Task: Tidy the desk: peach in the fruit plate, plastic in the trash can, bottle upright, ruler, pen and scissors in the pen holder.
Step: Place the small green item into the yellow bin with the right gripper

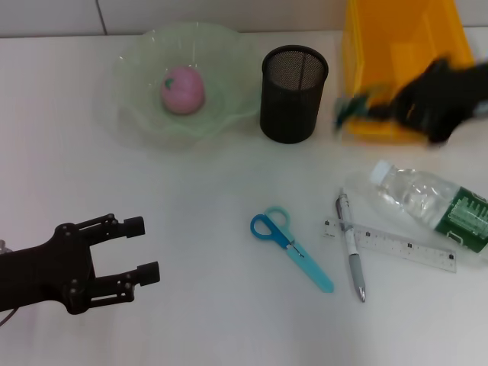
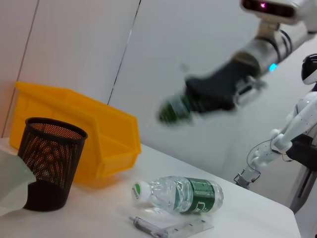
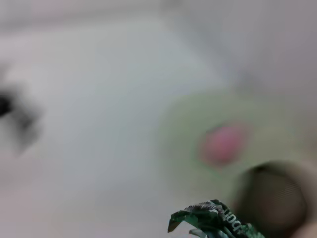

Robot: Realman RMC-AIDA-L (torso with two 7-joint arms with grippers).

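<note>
At upper right of the head view, the right gripper (image 1: 377, 107) has its fingers closed on crumpled plastic (image 1: 352, 107) above the yellow trash can (image 1: 396, 46); at lower left, the left gripper (image 1: 137, 250) rests with fingers apart, empty.

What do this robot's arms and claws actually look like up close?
Both claws are matte black. The left claw is a skeletal frame with two blunt prongs and visible screws. The right claw sits on a silver, ringed wrist with a small blue light, below a white housing.
</note>
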